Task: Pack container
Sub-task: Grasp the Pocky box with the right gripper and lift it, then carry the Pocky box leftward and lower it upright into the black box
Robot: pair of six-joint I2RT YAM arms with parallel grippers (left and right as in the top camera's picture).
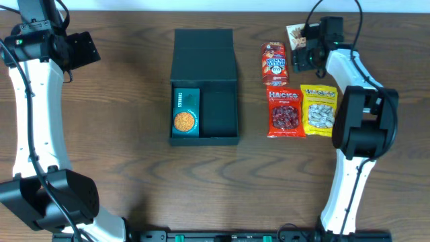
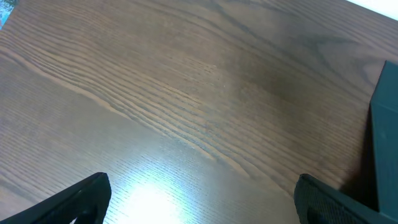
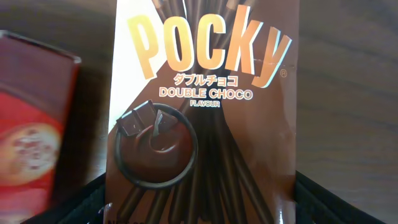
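Note:
The container (image 1: 204, 60), a dark teal-black box, lies open at the table's middle with its flap lid folded back. A small teal snack box with an orange circle (image 1: 185, 113) lies in its left half. My right gripper (image 1: 302, 48) is open at the far right, above a brown Pocky packet (image 1: 293, 32). In the right wrist view its fingers (image 3: 199, 208) straddle the packet (image 3: 205, 106), which lies flat on the table. My left gripper (image 1: 93, 49) is open and empty at the far left, over bare wood (image 2: 202, 202). The container's edge shows at the right of the left wrist view (image 2: 385, 143).
A red Hello Panda box (image 1: 273, 62) lies right of the container and shows in the right wrist view (image 3: 31, 124). A red snack bag (image 1: 284, 112) and a yellow snack bag (image 1: 318, 111) lie side by side below it.

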